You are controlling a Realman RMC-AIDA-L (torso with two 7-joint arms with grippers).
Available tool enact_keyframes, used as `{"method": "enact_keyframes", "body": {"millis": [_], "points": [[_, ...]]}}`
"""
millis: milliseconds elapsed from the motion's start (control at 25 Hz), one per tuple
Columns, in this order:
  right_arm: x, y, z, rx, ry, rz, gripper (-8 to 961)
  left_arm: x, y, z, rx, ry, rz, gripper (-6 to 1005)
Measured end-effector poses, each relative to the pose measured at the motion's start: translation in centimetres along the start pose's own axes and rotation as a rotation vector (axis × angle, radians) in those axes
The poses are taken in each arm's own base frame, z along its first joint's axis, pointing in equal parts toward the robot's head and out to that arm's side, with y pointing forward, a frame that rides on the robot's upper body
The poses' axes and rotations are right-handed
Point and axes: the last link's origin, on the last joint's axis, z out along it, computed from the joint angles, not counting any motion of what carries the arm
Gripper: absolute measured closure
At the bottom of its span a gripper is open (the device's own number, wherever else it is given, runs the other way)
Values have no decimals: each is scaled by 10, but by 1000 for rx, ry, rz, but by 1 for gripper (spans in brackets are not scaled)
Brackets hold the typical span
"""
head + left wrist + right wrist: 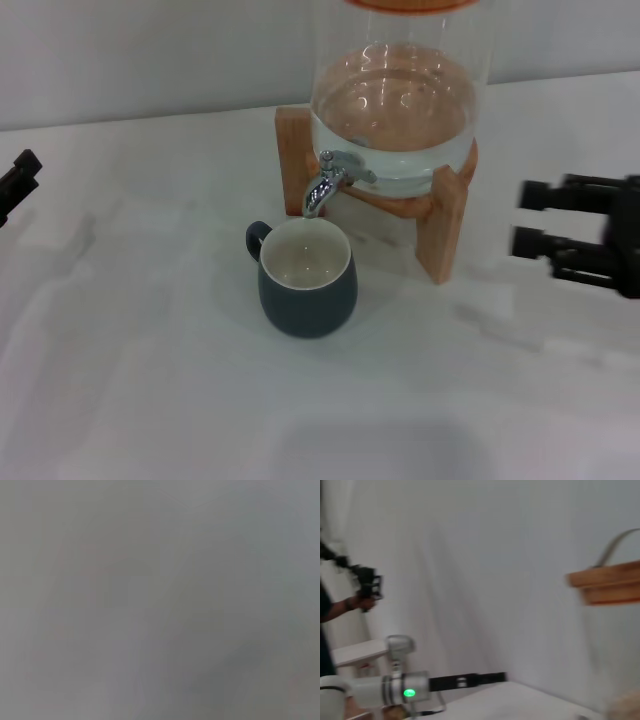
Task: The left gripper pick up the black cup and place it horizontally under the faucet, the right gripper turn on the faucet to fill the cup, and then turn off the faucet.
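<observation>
The black cup (306,285) stands upright on the white table, its cream inside showing and its handle turned to the back left. Its mouth lies just below the spout of the chrome faucet (326,184), which is fitted to the clear glass dispenser (395,110) holding water. My left gripper (18,183) is at the far left edge of the head view, well away from the cup; it also shows in the right wrist view (485,678), on the arm with the green light. My right gripper (528,219) is open and empty, right of the dispenser, pointing towards it.
The dispenser rests on a wooden stand (445,225) behind the cup. Its wooden top (607,582) shows in the right wrist view. The white table (150,380) spreads to the front and left. The left wrist view is plain grey.
</observation>
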Motion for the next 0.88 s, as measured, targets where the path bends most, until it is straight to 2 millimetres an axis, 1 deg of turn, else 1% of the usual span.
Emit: {"method": "enact_keyframes", "body": {"millis": [240,360,440,680,880], "points": [[-17,8,40,-61,44,-26,358,2,-6,-3,23,15,-14,120],[-23,8,58,-31,80,-52,358,1,-6,-4,23,15,-19,120],[-23,4,67,28,97,-44,358,1,-7,-4,23,14,-18,120],[-19,-6,77,119,90,21,358,3,-7,-5,23,19,-13,120],[-15,-5,93,134,99,34,359,6,-10,-6,34,30,-15,120]]}}
